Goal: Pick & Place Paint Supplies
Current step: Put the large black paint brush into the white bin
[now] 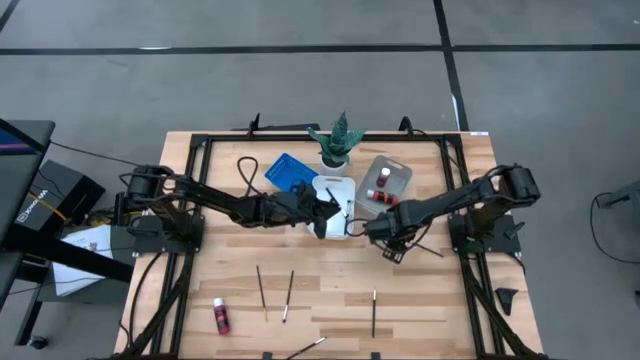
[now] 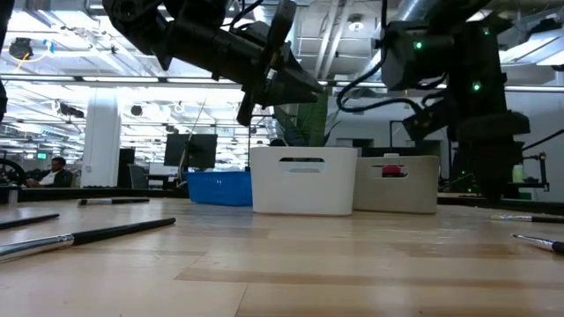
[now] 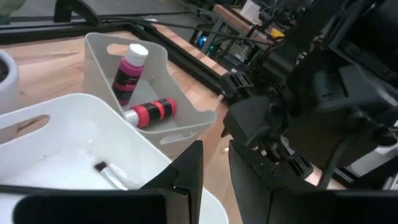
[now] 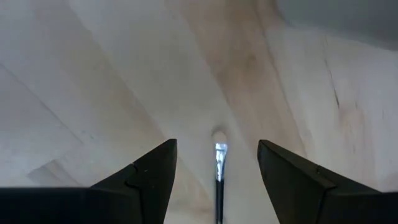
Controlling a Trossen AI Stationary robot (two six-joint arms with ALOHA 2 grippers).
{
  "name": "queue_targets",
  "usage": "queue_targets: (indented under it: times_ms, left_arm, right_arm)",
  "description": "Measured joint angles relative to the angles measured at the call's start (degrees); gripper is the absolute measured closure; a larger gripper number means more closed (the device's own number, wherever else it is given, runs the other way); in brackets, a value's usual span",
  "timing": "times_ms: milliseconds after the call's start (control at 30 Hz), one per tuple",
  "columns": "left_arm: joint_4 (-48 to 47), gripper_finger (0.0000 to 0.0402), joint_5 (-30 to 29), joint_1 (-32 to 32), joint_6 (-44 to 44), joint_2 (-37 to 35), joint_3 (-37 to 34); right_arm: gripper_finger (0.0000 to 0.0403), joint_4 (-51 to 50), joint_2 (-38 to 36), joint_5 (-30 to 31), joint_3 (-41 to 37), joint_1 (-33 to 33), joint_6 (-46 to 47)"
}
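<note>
Left gripper (image 1: 328, 215) hangs over the white tray (image 1: 338, 186) mid-desk, fingers (image 3: 186, 171) narrowly parted with nothing visible between them. Two brushes lie inside that tray, dark ferrule end of one showing in the left wrist view.

Right gripper (image 1: 385, 240) is low over the desk (image 1: 440, 300) just right of the white tray, fingers (image 4: 149, 171) spread wide and straddling a brush tip (image 4: 219, 155); not touching it as far as I can see.

Grey tray (image 1: 398, 172) right of the white one holds two red/pink bottles (image 3: 132, 67), one standing, one on its side (image 3: 151, 112). Blue tray (image 1: 288, 172) sits left of the white one, potted plant (image 1: 337, 140) behind them.

A third bottle (image 1: 221, 315) lies near the front left. Loose brushes on the front half of the desk: two side by side (image 1: 262, 292) (image 1: 288, 296), one further right (image 1: 374, 312), one at the front edge (image 1: 305, 347).
</note>
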Motion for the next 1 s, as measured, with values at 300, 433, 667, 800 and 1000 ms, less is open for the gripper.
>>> queue_targets:
  times_ms: [300,433,667,800,1000]
  left_arm:
    - [-0.29,0.0331,-0.01,0.19,-4.76,-0.69,0.02]
    - [-0.20,0.0331,-0.15,0.59,-7.77,-0.69,0.02]
    - [0.24,0.0331,-0.46,1.80,-9.08,-0.69,0.02]
    - [0.28,0.0330,-0.48,2.27,-12.24,-0.67,0.02]
    - [0.41,0.0331,-0.46,2.12,-13.94,-0.64,0.02]
  right_arm:
    - [0.0182,6.96,-6.30,0.44,-7.98,-0.02,-0.63]
    - [0.0182,8.30,-11.19,0.18,-12.82,0.01,0.54]
    - [0.0182,12.37,-16.48,0.03,-15.39,-0.48,1.76]
    - [0.0182,13.93,-16.06,0.34,-15.41,-0.29,4.32]
    - [0.0182,16.18,-12.54,1.63,-16.00,1.13,6.59]
